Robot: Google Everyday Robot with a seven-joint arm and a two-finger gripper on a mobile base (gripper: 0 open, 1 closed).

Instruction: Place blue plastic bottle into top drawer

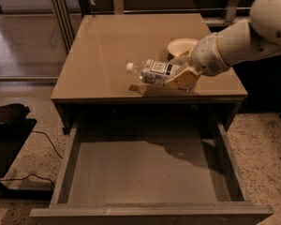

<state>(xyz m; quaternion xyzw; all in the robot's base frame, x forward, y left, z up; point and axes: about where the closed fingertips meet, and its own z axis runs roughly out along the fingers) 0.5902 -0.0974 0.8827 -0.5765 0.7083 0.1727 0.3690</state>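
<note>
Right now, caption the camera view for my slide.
The hand holds the blue plastic bottle sideways over the cabinet top near its front edge, behind the open top drawer.

Claw [181, 73] holds blue plastic bottle [152, 72]; top drawer [145, 173] open.

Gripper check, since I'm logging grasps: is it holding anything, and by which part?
The gripper, over the cabinet top, holds the blue plastic bottle by its base end, cap pointing away.

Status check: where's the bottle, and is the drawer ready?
Gripper shut on bottle, above cabinet top near front edge. Drawer open below, bottom bare. Bowl behind gripper, not blocking.
</note>
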